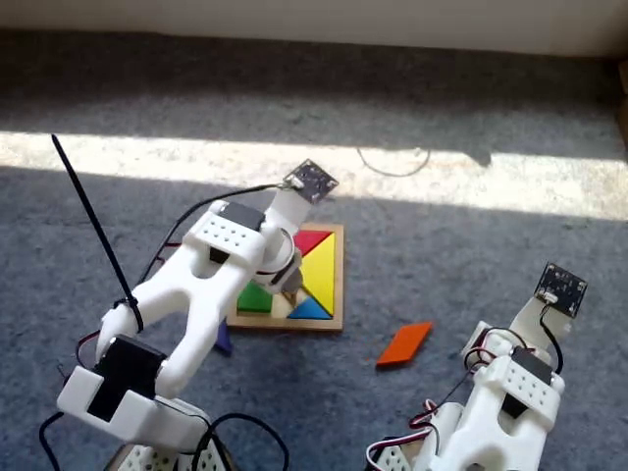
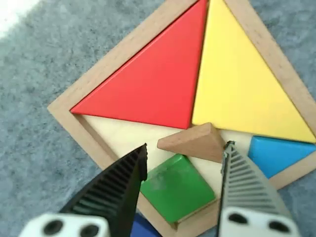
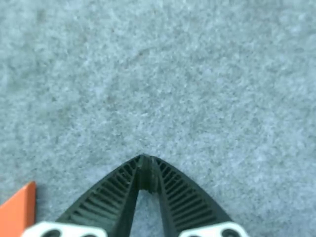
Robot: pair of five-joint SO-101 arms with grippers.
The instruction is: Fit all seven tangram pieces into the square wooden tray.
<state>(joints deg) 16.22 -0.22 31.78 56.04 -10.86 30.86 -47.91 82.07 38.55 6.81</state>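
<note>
The square wooden tray point(image 1: 340, 280) point(image 2: 101, 64) lies on the carpet. In it sit a red triangle point(image 2: 153, 84), a yellow triangle point(image 2: 237, 84), a blue triangle point(image 2: 274, 153) and a green square point(image 2: 175, 187). A wood-coloured triangle point(image 2: 191, 142) rests tilted in the tray's middle. My left gripper point(image 2: 185, 147) point(image 1: 290, 283) hovers open over the tray, one fingertip on either side of that triangle. An orange parallelogram point(image 1: 404, 343) point(image 3: 19, 212) lies on the carpet right of the tray. My right gripper point(image 3: 146, 158) is shut over bare carpet near it.
A dark blue piece point(image 1: 224, 340) point(image 2: 143, 228) lies on the carpet just outside the tray's near left edge. A black cable point(image 1: 88, 216) slants up at the left. A thin wire loop point(image 1: 392, 162) lies in the sunlit strip beyond the tray.
</note>
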